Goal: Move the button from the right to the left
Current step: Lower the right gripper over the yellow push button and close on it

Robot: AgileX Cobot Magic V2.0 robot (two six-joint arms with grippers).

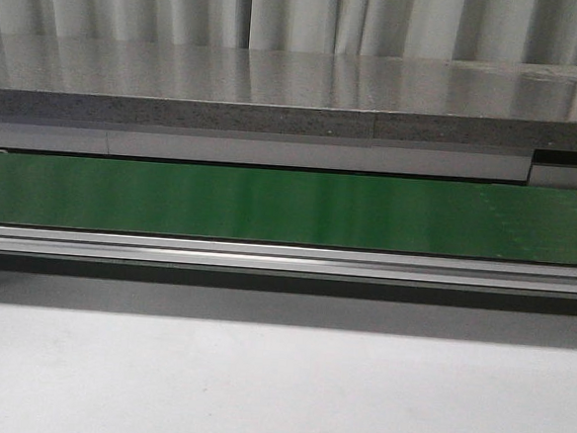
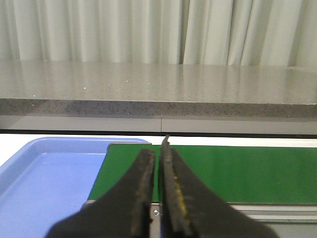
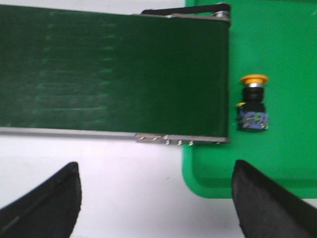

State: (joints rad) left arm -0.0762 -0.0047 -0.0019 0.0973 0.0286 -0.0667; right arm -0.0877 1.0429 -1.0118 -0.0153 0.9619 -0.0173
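Green dominates the scene: a dark green conveyor belt (image 1: 289, 207) runs straight across the front view, framed below by a silver aluminium rail (image 1: 285, 259), with a speckled grey stone counter (image 1: 278, 87) and pale curtains (image 1: 283, 13) behind it and a bare white table (image 1: 277, 384) in front. Neither arm shows in this view.

From the right wrist view, the button (image 3: 253, 101) lies on its side in a bright green tray (image 3: 277, 44), just beside the end of the belt (image 3: 114, 74) but not on it. Its yellow-orange head points away from the fingers, and the black block with bluish terminals lies nearer them. The right gripper (image 3: 157, 198) hangs above the table with its jaws spread wide, one black finger (image 3: 47, 206) well apart from the other; nothing is between them, and the button is clear of both.

The left gripper (image 2: 158, 198) has its jaws drawn almost together, only a thin slit between the black fingers (image 2: 133, 203), holding nothing. Beyond it sits a blue tray (image 2: 44, 183) at the belt's other end.
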